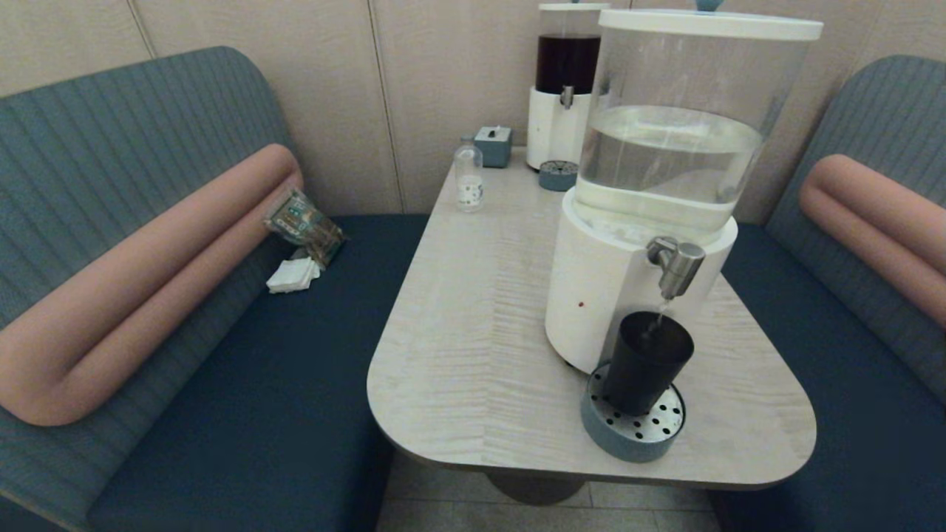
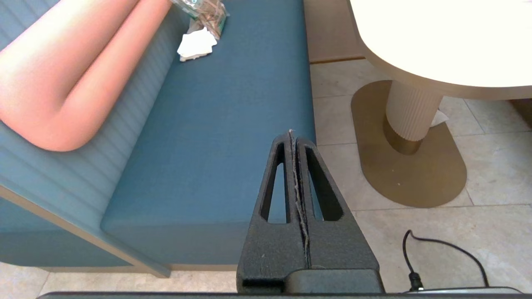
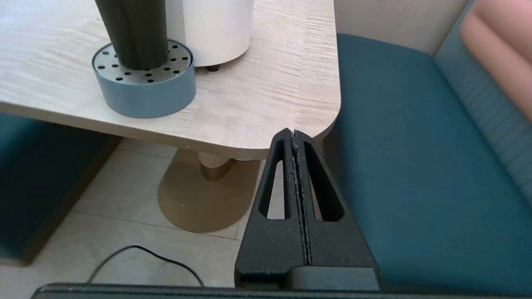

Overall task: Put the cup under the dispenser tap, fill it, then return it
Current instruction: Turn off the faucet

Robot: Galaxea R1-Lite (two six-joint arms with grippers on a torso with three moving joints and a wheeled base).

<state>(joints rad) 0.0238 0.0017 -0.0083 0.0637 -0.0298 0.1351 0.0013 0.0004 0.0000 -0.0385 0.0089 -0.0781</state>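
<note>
1. Standing upright on the perforated drip tray (image 1: pixel 633 432), the cup (image 1: pixel 645 362) sits directly beneath the dispenser tap (image 1: pixel 677 264).
2. You see the left gripper (image 2: pixel 294 137) with fingers pressed together, low beside the bench.
3. You see the right gripper (image 3: pixel 294 135) likewise closed, empty, below the table (image 1: pixel 473 347) edge.

bare table (image 1: pixel 473 332) left of the cup (image 1: pixel 647 362) — dispenser tap (image 1: pixel 676 264) right above, white base (image 1: pixel 591 295) close behind

Clear bottle (image 1: pixel 468 177), grey box (image 1: pixel 494 145) on table (image 1: pixel 473 347); possibly napkins (image 1: pixel 293 275) on bench.
</note>
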